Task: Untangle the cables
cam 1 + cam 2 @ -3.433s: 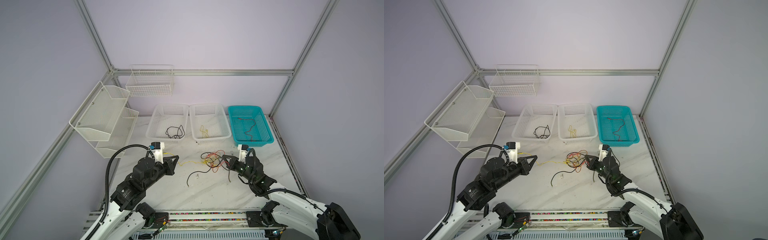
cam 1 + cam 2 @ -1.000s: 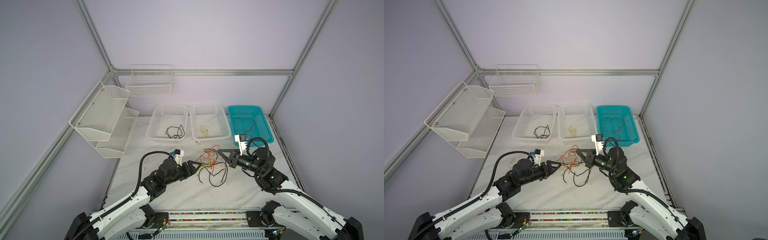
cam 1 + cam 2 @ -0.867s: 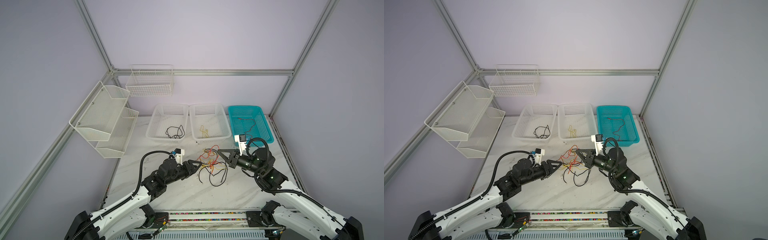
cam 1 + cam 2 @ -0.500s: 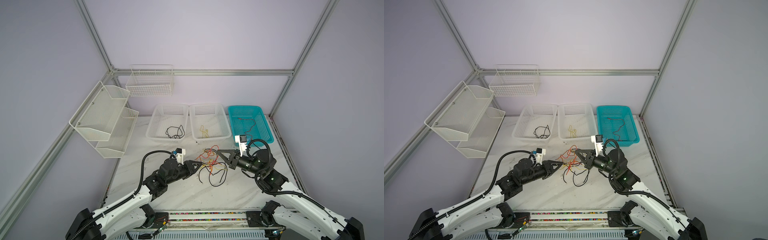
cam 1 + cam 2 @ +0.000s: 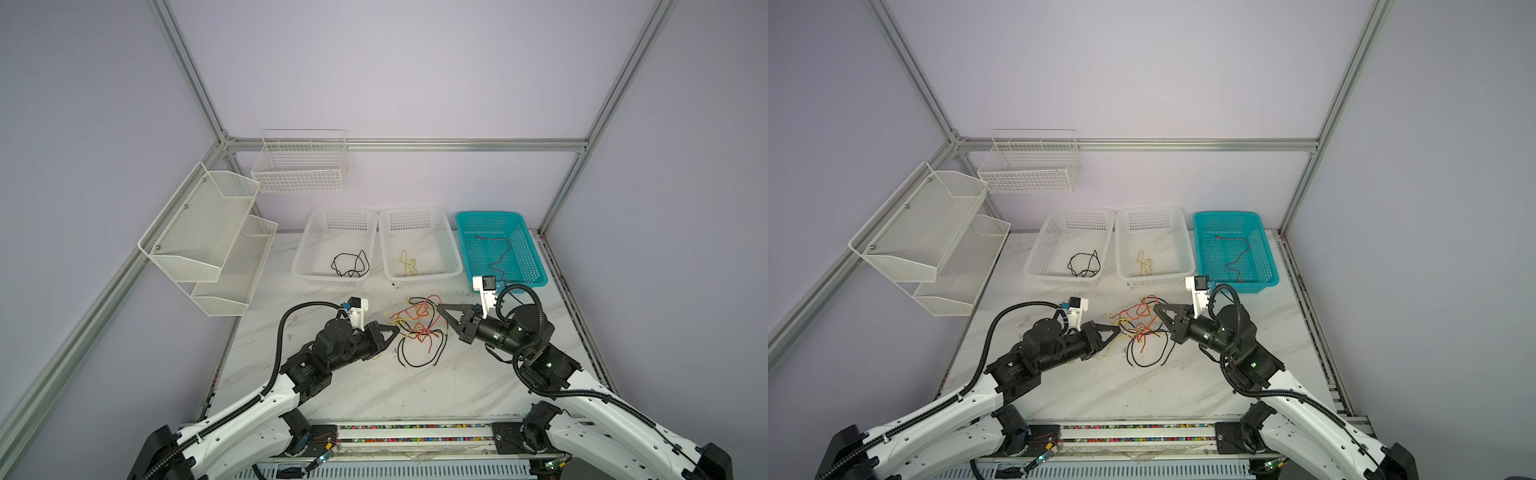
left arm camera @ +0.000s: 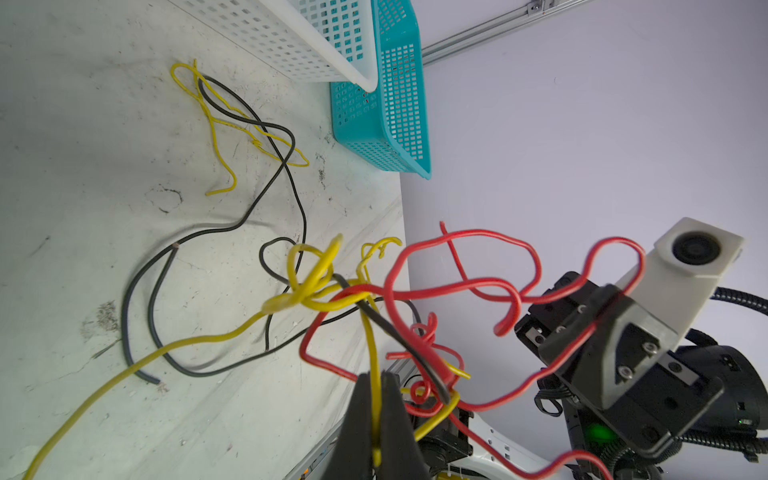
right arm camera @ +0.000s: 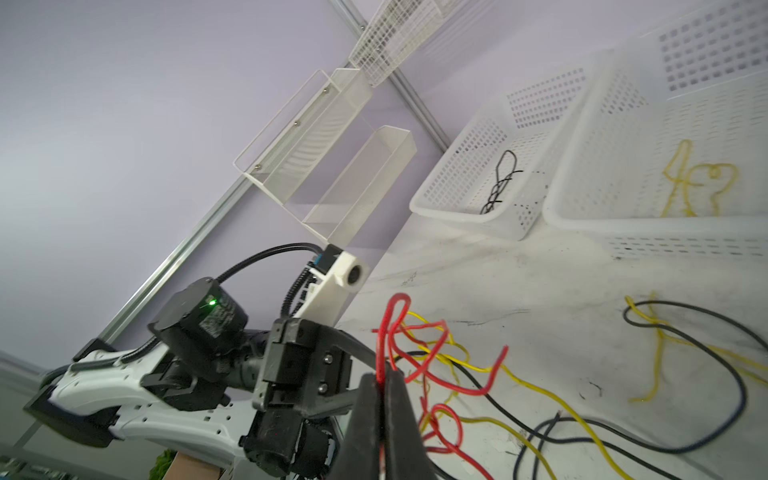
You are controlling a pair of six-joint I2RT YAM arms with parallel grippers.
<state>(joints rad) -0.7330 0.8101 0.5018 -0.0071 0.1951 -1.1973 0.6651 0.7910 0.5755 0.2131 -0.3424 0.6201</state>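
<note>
The left gripper (image 5: 395, 331) has just closed. A second ago its jaws stood apart at the left edge of the tangle. Now the left wrist view shows them pinched on a yellow cable (image 6: 371, 345). The right gripper (image 5: 441, 308) stays clamped on a red cable (image 7: 385, 328), as the right wrist view shows.

The tangle of cables (image 5: 415, 328) hangs between the two grippers, near the middle of the bench (image 5: 374, 386). Its red and yellow strands are raised off the bench, and the black loops (image 5: 419, 357) trail down onto it. Behind it, each basket already holds one cable: black in the left white basket (image 5: 338, 210), yellow in the middle white basket (image 5: 411, 210), red in the teal basket (image 5: 490, 214).

Each arm now holds a different colour, so the step in hand is probably to draw the two apart and free one strand. The yellow knot (image 6: 307, 291), where black and red strands cross it, looks snug. A straight pull may tighten it rather than loosen it.
</note>
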